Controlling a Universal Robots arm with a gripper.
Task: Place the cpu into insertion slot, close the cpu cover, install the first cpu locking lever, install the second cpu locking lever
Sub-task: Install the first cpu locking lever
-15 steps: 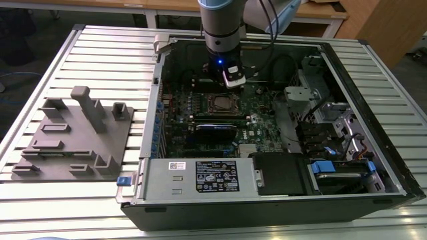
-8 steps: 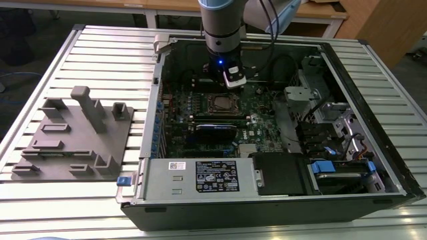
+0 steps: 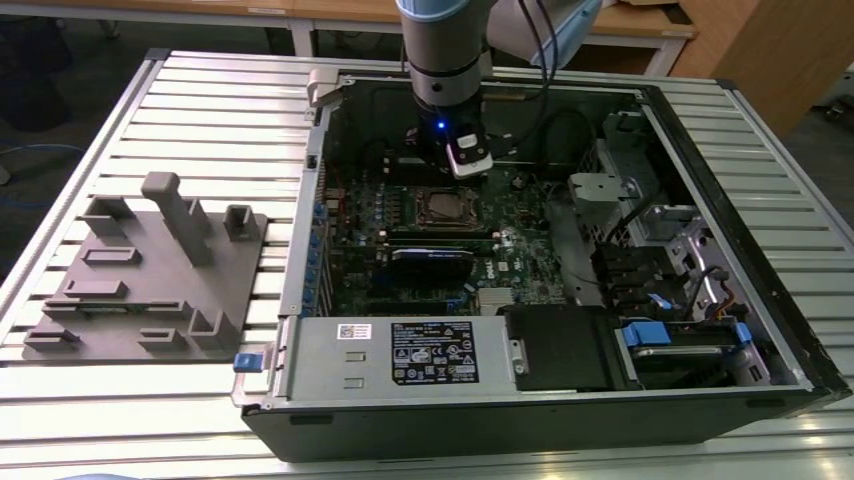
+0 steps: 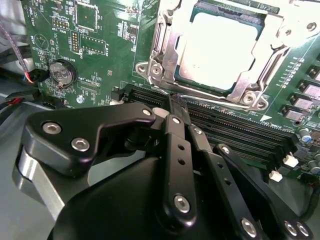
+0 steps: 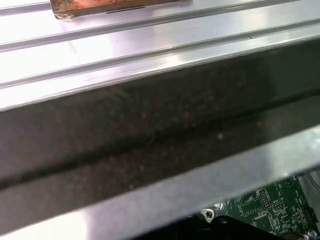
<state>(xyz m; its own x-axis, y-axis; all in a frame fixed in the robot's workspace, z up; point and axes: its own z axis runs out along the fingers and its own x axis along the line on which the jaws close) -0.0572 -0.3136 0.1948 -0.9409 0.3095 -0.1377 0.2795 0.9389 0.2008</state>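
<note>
Cpu [image 4: 220,47] sits in the insertion slot [image 4: 145,67], with the cpu cover [image 4: 167,55] closed over it. We see the tool [image 4: 177,107] clenched and empty, its tip just beside a locking lever [image 4: 220,103] along the socket's edge. We judge the lever step is in hand, calling for a steady push under its catch.

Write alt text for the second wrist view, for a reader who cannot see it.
A silver-grey square cpu lies under a closed silver metal frame cover on a green motherboard. The black claw stands in the foreground, its tip near the cover's edge, over long black memory slots.
</note>
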